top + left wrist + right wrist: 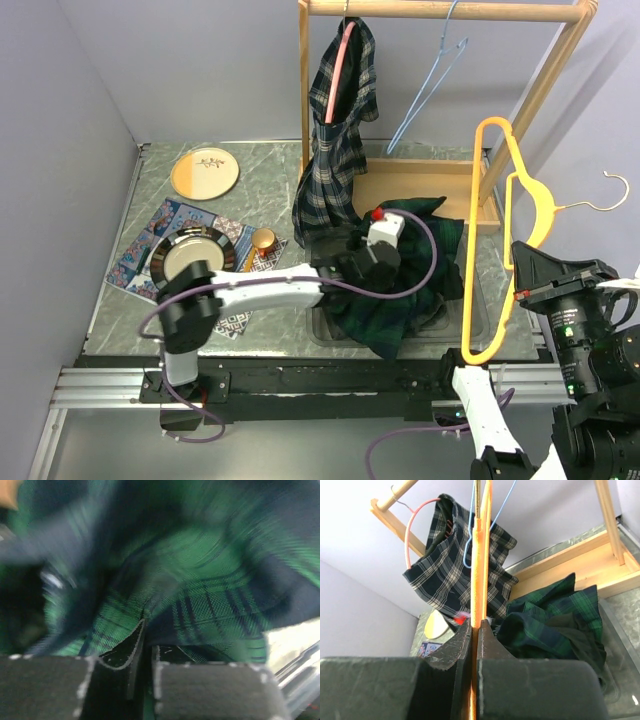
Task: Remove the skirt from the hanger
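Green skirt (pixel 200 580) just beyond left fingers (pixel 215 690)

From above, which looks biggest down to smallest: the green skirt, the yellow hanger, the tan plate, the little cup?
1. green skirt
2. yellow hanger, but it is held up nearer the camera, so this spot is unsure
3. tan plate
4. little cup

Top camera looks down; wrist cameras share the green skirt (pixel 210 605), left closest.
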Robot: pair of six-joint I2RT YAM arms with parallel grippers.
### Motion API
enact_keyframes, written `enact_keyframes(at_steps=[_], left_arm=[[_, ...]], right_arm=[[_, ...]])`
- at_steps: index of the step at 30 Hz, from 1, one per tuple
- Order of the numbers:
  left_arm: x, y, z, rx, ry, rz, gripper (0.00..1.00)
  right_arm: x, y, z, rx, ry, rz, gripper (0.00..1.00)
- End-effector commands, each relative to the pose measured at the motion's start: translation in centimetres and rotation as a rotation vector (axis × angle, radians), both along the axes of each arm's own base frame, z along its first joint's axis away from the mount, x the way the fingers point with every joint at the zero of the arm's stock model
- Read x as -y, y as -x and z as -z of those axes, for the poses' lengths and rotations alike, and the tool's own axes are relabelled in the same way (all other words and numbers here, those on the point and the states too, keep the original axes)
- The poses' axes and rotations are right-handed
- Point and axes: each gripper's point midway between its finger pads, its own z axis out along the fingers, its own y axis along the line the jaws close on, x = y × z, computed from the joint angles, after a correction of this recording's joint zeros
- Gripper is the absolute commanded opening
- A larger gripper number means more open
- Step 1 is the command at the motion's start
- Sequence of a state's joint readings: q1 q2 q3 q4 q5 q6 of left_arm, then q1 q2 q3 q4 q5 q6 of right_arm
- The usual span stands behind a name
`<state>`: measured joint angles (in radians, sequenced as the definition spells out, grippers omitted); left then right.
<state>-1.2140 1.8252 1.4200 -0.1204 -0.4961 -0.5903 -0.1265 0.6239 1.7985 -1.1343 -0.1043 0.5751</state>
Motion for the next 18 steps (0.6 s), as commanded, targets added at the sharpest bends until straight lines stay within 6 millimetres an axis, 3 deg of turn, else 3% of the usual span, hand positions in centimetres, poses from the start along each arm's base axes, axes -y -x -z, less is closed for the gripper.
enact_keyframes(at_steps=[1,2,3,4,5,7,10,15,17,18], left_arm=[[1.6,1.8,-1.4,-0.086,0.143,0.028,0.18],[1.5,2.4,-2.4,-0.088,0.161,0.038,0.4],[1.3,2.9,-3.6,-0.088,0.171,0.043,0.56],[0.5,2.9,-5.9,-0.077,0.202,0.017,0.68],[-0.7,3.0,-5.7,-0.089,0.152,-0.007,0.79],[-2.1,2.9,-9.5,-0.059,0.199,-0.035,0.83],[-3.1,3.6,-13.0,-0.018,0.26,0.011,0.84],[-3.5,3.3,-16.4,0.05,0.3,0.032,0.86],[-2.2,2.4,-15.7,0.086,0.252,0.061,0.85],[-1.5,1.7,-16.4,0.098,0.26,0.066,0.84]], right_arm=[[0.6,0.4,-2.5,0.104,0.027,0.031,0.0],[0.6,0.5,-2.6,0.107,0.026,0.034,0.0],[0.6,0.5,-2.7,0.107,0.024,0.034,0.0],[0.6,0.6,-2.8,0.11,0.026,0.031,0.0],[0.5,0.6,-2.8,0.109,0.026,0.028,0.0],[0.4,0.7,-2.8,0.11,0.024,0.023,0.0],[0.3,0.9,-2.8,0.115,0.021,0.018,0.0],[0.1,1.2,-3.4,0.131,0.018,0.009,0.0],[-0.1,1.3,-3.6,0.135,0.016,-0.002,0.0],[-0.2,1.4,-3.7,0.14,0.014,-0.007,0.0]])
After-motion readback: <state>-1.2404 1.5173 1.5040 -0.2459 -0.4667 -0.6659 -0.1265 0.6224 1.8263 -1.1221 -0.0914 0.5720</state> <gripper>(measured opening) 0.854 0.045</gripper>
